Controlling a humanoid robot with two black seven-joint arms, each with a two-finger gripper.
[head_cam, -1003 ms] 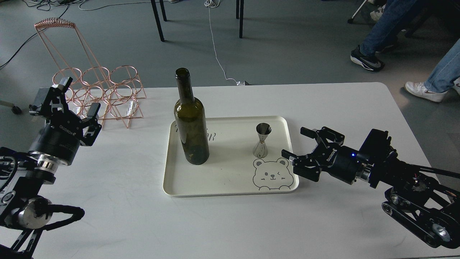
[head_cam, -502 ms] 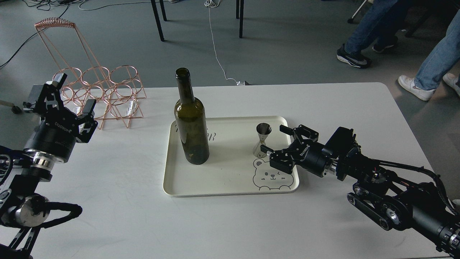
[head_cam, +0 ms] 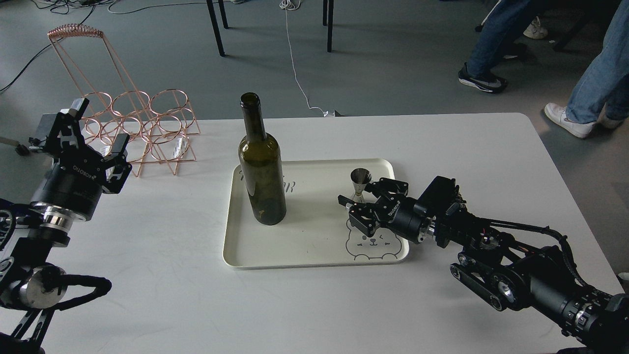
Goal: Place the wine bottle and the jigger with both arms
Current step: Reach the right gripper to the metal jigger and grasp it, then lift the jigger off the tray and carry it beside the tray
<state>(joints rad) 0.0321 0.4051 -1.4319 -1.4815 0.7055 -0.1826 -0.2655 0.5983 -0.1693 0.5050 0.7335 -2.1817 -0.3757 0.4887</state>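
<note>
The wine bottle (head_cam: 261, 167) stands upright on the left part of a cream tray (head_cam: 295, 253). The jigger (head_cam: 360, 178) stands upright on the tray's right part, its lower cone hidden by my right gripper. My right gripper (head_cam: 359, 194) is open, low over the tray, with its fingers on either side of the jigger's lower half. My left gripper (head_cam: 96, 129) is open and empty, raised at the table's left edge, far left of the bottle.
A copper wire bottle rack (head_cam: 137, 125) stands at the table's back left, just right of my left gripper. The tray has a bear drawing (head_cam: 368, 243) at its front right. People's legs (head_cam: 585, 64) and chair legs are on the floor beyond the table.
My right arm has reached left over the tray's right edge, bringing its open fingers around the jigger. My left gripper drew slightly left. Bottle and jigger have not moved.
</note>
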